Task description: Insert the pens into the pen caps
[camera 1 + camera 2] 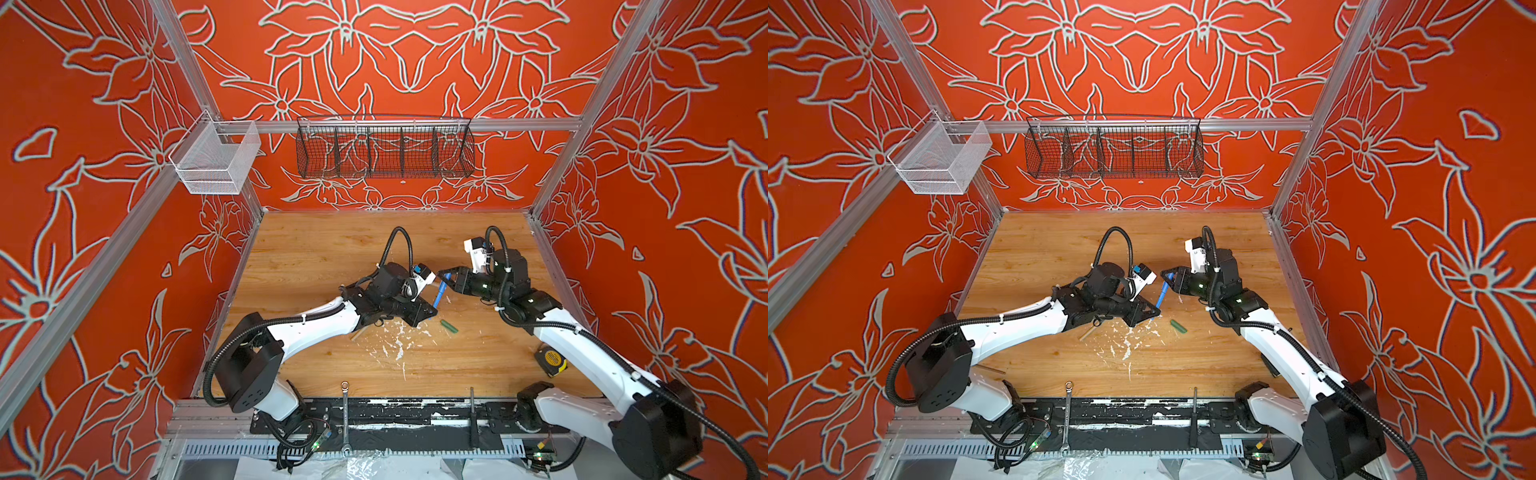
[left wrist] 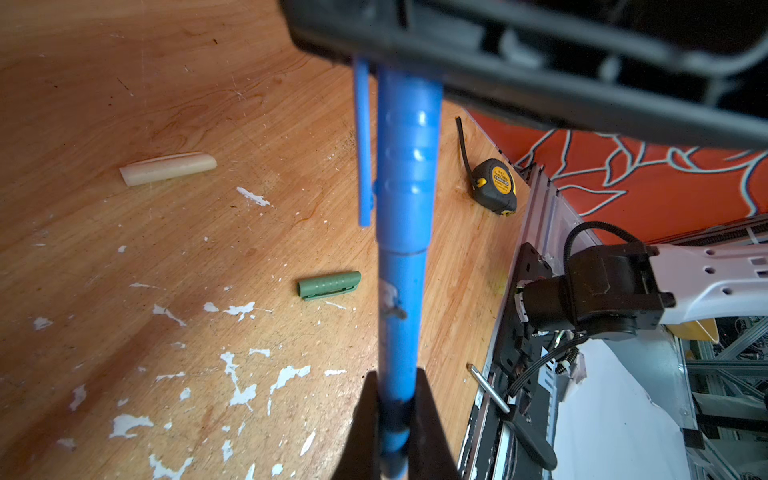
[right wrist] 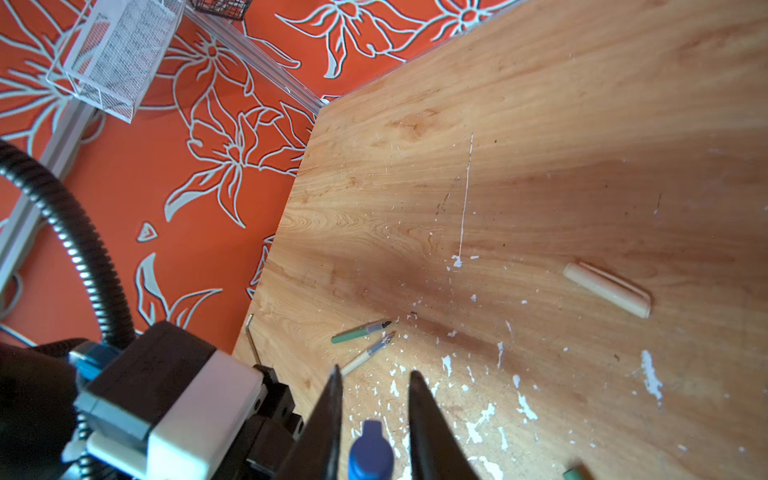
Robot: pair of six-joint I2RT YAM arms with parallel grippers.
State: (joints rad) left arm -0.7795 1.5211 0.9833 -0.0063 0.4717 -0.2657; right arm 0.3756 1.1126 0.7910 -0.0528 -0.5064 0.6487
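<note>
black wire basket (image 1: 316, 153): hanging on the back wall; nothing showing in its compartments.
white mesh basket (image 1: 216, 166): hanging on the left rail; nothing showing inside.
left gripper (image 2: 397, 411): clamping thin blue pen (image 2: 401, 324), holding it aloft.
right gripper (image 3: 375, 371): straddling stubby blue cap (image 2: 409, 166); grip unclear.
blue pair: looking seated, so one of three likely done.
thin green pen (image 3: 359, 332), thin tan pen (image 3: 365, 357): lying uncapped, side by side, on the wooden table (image 1: 311, 249).
stubby green cap (image 2: 329, 284), stubby tan cap (image 2: 168, 167): lying loose, well apart.

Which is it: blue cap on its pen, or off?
On. The cap meets the pen barrel at a seam; no tip shows.
</note>
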